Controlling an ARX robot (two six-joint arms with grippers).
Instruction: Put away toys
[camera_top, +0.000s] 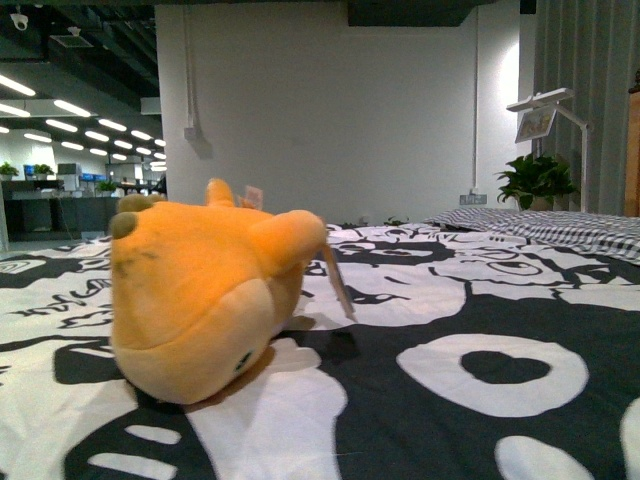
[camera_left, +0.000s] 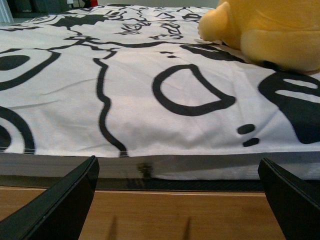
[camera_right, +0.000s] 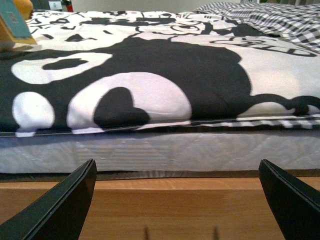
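The orange plush toy (camera_top: 200, 290) lay on the black-and-white bedspread (camera_top: 480, 300), at about eleven o'clock from the robot and close in. The left gripper (camera_left: 177, 161) and right gripper (camera_right: 177, 162) were both spread wide, holding nothing, over the wooden board (camera_right: 175, 200) at the bed's near side.

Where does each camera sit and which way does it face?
Front: low, looking across the quilt at the plush toy; no arm shows.
Left wrist: at the quilt's edge, looking across it; open left gripper shows.
Right wrist: low, facing the mattress side; open right gripper shows.
Shared: the plush toy, in front and left wrist.
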